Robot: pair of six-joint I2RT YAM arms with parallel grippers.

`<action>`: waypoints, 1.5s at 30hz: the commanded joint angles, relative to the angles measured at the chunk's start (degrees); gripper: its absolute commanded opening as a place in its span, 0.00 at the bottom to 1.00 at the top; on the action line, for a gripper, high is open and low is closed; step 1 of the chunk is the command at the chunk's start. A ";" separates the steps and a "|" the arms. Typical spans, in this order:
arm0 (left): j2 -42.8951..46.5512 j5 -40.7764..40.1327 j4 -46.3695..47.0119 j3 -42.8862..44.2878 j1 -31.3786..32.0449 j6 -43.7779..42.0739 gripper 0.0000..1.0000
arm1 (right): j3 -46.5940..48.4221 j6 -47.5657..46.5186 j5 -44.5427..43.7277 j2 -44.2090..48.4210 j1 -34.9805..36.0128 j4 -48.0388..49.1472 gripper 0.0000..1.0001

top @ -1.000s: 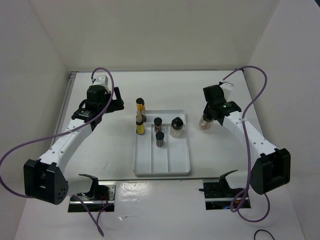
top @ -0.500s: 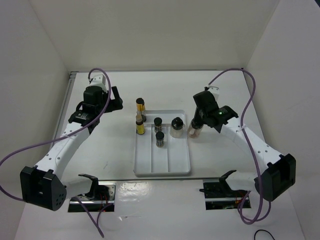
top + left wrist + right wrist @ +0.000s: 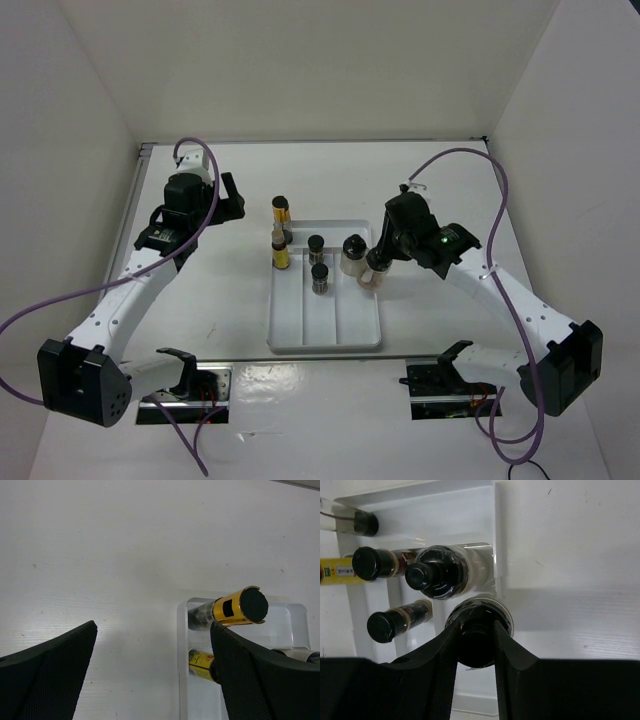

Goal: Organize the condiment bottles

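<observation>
From above, the white divided tray point(image 3: 340, 325) sits mid-table. Its back lane holds the black-capped slim bottle point(image 3: 281, 214) at the far left corner. The tan-capped slim bottle point(image 3: 279, 254) stands just at its 6 o'clock. The middle lane has the far dark jar point(image 3: 316, 247) and, at its 6 o'clock, the near dark jar point(image 3: 320, 278). The right lane holds the free round bottle point(image 3: 351, 256). At its 4 o'clock, by the tray's right rim, the held round bottle point(image 3: 372, 276) stands under the right gripper point(image 3: 378, 262). The left gripper point(image 3: 232, 196) hangs at the tray's 10 o'clock, well apart from every bottle.

The left wrist camera shows the left gripper's fingers point(image 3: 50, 675) spread wide with mostly bare table between them. It also shows the black-capped slim bottle's base inside the tray's corner, which the overhead view leaves unclear.

The right wrist camera shows what the arm hides from above: both fingers point(image 3: 445, 650) pinching the held round bottle's black cap, close beside the free round bottle. I can't tell whether its base rests on the tray floor.
</observation>
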State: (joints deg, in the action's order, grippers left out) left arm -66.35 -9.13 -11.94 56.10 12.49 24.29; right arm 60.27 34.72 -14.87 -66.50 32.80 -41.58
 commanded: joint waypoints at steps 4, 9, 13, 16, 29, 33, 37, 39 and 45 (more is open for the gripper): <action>1.22 -0.45 2.19 -0.37 -0.36 0.75 1.00 | -0.24 1.40 2.39 -0.21 2.62 5.55 0.00; 1.22 -0.98 2.19 -0.37 -0.36 0.75 1.00 | -0.24 1.93 2.39 -2.41 5.00 6.69 0.00; 1.22 -0.98 2.19 -0.37 -0.36 0.75 1.00 | -0.86 3.16 -1.11 -4.25 7.28 7.30 0.00; 0.70 -0.98 2.19 -0.37 -0.36 0.75 1.00 | -2.44 3.69 -2.62 -4.78 8.77 7.83 0.00; 0.69 -0.98 2.19 -0.90 -0.36 0.75 1.00 | -1.30 3.60 -9.82 -7.85 12.64 8.89 0.00; 0.69 -0.98 2.19 -0.90 -0.36 0.75 1.00 | -0.68 3.07 -9.30 -10.84 12.64 7.66 0.09; 0.69 -0.98 2.19 -0.90 -0.36 0.75 1.00 | -0.15 3.07 -6.93 -12.16 13.17 7.66 0.25; 0.69 -0.98 2.19 -0.90 -0.36 0.75 1.00 | -0.15 3.07 -6.92 -12.78 13.17 7.13 0.39; 0.17 -0.98 2.19 -0.90 -0.36 0.75 1.00 | 1.60 3.07 -5.87 -11.72 13.17 5.28 0.71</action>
State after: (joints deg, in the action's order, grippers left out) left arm -66.35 -9.80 -11.86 55.46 12.49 24.29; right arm 59.29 37.89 -20.99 -78.89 45.47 -35.40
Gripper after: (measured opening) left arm 0.997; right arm 0.685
